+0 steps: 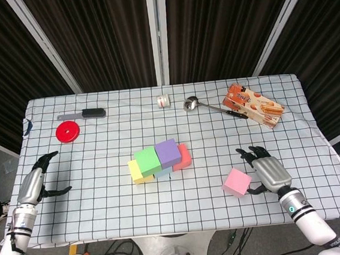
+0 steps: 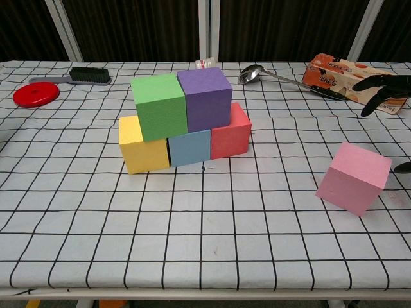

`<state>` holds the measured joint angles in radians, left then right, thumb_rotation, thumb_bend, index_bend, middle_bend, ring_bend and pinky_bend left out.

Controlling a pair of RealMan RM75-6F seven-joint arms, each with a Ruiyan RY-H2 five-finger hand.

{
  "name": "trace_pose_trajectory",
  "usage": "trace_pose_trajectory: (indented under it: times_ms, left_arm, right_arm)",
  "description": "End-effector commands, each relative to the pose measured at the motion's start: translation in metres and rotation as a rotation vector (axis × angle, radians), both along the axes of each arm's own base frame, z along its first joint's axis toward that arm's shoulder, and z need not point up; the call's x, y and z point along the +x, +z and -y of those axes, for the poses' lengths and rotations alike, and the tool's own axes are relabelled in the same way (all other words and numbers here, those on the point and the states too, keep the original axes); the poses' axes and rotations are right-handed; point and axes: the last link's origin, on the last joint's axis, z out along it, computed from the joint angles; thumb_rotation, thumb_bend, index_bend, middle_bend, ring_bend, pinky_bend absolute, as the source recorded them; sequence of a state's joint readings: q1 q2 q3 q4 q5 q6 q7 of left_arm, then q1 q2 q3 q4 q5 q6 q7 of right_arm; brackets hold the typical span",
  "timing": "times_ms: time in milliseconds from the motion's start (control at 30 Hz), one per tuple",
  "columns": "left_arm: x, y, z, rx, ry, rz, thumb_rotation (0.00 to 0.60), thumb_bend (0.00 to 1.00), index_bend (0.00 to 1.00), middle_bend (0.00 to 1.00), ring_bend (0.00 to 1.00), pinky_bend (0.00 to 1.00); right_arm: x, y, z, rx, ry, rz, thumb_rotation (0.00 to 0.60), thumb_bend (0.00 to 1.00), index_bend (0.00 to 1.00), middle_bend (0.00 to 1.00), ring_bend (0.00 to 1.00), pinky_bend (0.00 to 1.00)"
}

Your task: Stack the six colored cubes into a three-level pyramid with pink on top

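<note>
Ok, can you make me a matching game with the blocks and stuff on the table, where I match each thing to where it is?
Things:
1. pink cube
2. green cube
3. yellow cube
4. red disc

Places:
A. bottom row of the stack, at its left end
B. far left of the table, near the brush
C. alone on the cloth beside the right robot hand
D. second level, next to the purple cube

Pairs: 1-C, 2-D, 3-A, 4-B

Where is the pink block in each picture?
Head view: the pink foam cube sits low and right of centre, just left of the right robot hand.
Chest view: it sits at the right edge, tilted on the checked tablecloth.
Shared landmark: the red foam cube, the stack's end nearest the pink one.
</note>
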<state>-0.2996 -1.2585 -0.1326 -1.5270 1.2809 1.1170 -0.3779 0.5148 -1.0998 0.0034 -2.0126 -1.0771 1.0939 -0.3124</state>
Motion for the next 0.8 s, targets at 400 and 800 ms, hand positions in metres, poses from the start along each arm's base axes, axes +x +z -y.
trace_pose_trajectory:
  times_ms: [400, 800]
  left_arm:
    - [-0.007, -0.002, 0.003, -0.009, -0.001, 0.010, 0.600, 0.03, 0.10, 0.08, 0.00, 0.08]
    - [-0.012, -0.003, 0.005, -0.013, 0.004, 0.007, 0.600, 0.03, 0.10, 0.08, 0.00, 0.08]
  right_arm:
    - [-0.006, -0.026, -0.031, -0.138, -0.115, 0.056, 0.600, 0.02, 0.00, 0.14, 0.00, 0.00]
    - [-0.005, -0.049, -0.030, -0.115, -0.151, 0.081, 0.600, 0.02, 0.00, 0.16, 0.00, 0.00]
